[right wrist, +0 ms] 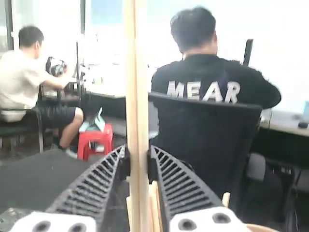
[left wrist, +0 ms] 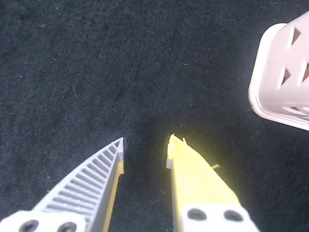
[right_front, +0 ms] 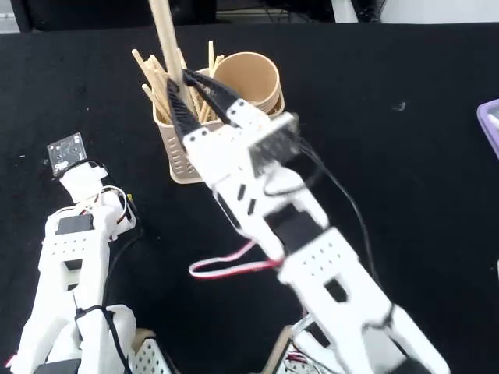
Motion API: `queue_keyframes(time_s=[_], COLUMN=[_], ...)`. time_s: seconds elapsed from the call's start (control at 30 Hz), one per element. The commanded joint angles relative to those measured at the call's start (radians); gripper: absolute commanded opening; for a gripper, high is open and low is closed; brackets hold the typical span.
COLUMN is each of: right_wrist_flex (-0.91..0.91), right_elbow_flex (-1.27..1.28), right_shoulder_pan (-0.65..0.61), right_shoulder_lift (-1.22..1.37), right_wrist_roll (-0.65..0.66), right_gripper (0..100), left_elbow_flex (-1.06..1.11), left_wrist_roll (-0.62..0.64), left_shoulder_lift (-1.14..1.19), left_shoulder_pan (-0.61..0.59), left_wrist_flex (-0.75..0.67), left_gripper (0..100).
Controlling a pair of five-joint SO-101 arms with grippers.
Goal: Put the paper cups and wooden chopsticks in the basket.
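Right gripper: we find fingers clamped on an upright chopstick over the basket.
Left gripper: fingers apart, beside the basket.
Paper cups: in basket.

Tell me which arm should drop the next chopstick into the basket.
Right. The right gripper is shut on a wooden chopstick, held upright above the basket that holds paper cups. The left gripper is open and empty, low over the table beside it.
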Motion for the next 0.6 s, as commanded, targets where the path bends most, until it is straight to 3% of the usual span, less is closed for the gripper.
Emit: queue_keyframes(time_s=[0.0,0.27,0.37,0.57], right_wrist_flex=[-0.029,-0.020,0.068,0.270], right_elbow_flex=[-0.120,-0.199,-0.209,-0.289], right_shoulder_pan=[0.012,0.064,0.061,0.058], right_shoulder_lift=[0.140,0.303,0.300,0.298], right_wrist_roll=[-0.003,-0.003,-0.003,-0.005], right_gripper=[1.1,1.2,1.7,13.6], left_elbow_flex=[-0.007,-0.007,-0.007,-0.007], left_wrist_roll=[0.009,0.009,0.011,0.011], left_shoulder_lift=[-0.005,-0.005,-0.005,-0.005], left_shoulder_pan=[-0.007,-0.007,-0.002,-0.002], left_wrist_flex=[-0.018,-0.020,-0.020,-0.020], left_gripper=[16,16,16,16])
